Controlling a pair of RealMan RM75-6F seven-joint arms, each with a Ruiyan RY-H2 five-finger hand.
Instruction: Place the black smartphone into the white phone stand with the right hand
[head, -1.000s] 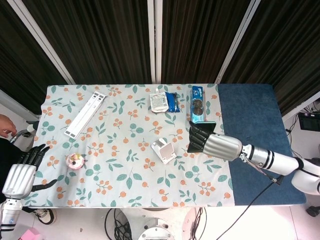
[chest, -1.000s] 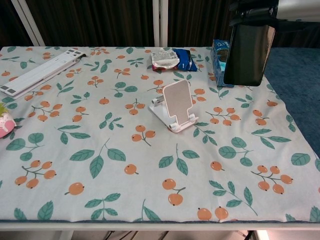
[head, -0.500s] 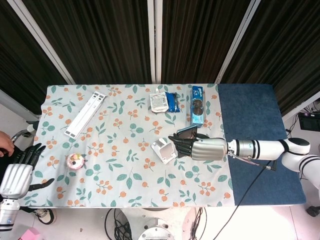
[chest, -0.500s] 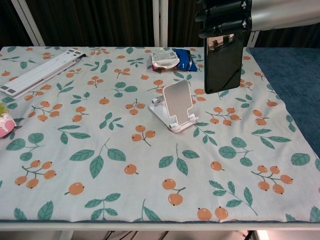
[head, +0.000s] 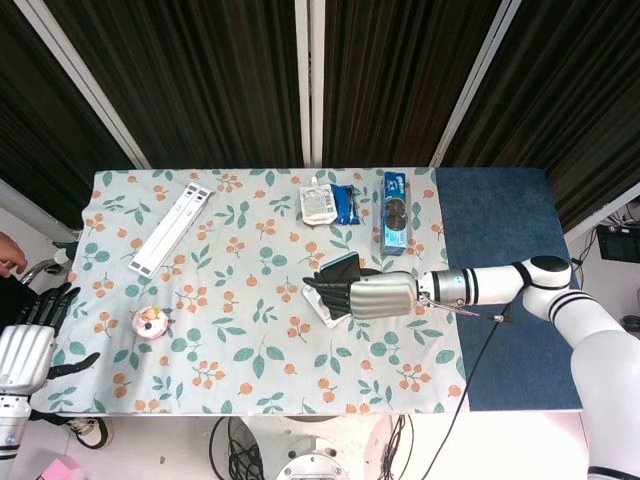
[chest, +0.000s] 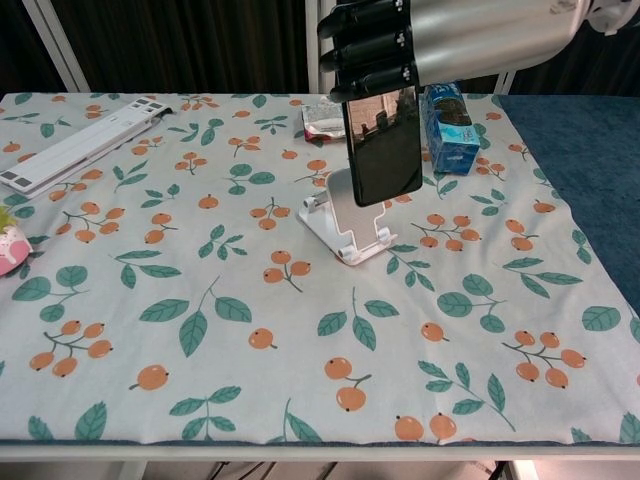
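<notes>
Fingers (head: 325, 292) on our right hand (head: 365, 296) are clamping the black smartphone (head: 340, 268), now swung over the white phone stand (head: 322, 308). Chest view: smartphone's hanging upright at the stand's 12 o'clock, so we're lining up to lower.

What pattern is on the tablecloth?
The tablecloth is pale with orange berries and green leaves, clearest in the chest view.

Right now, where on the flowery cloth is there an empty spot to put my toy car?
The front of the tablecloth is bare, from below the white phone stand to the near edge. There is also room between the white bar and the stand. It is crowded around the stand, where the right hand holds the black smartphone, and by the snack packets.
</notes>
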